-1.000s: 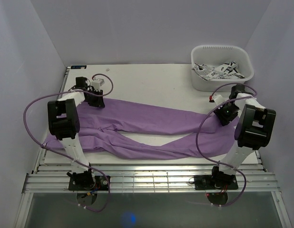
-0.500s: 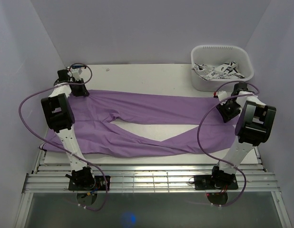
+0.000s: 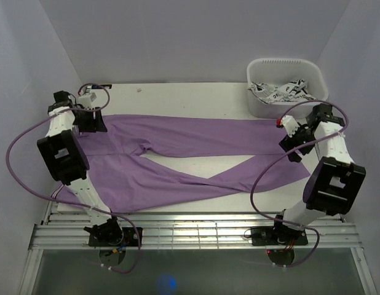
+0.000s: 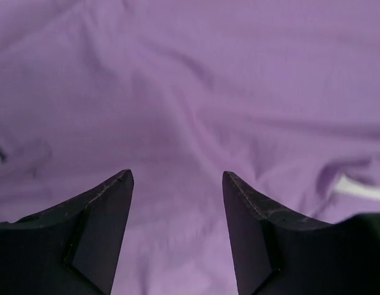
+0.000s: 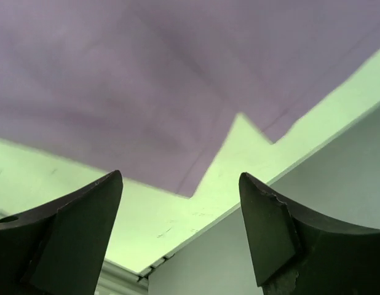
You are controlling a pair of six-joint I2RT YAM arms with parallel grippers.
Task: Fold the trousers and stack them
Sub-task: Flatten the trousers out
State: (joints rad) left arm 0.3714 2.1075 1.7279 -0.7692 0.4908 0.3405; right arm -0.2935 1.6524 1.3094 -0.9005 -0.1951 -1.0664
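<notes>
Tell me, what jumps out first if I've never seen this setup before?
The lilac trousers lie spread across nearly the whole width of the table, with the legs pointing right. At their two ends, the left gripper and right gripper are both open and hold nothing. A white tub with black-and-white fabric in it sits in the far right corner.

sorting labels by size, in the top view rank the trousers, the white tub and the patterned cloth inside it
1. trousers, largest by far
2. white tub
3. patterned cloth, smallest, partly hidden by the tub wall
</notes>
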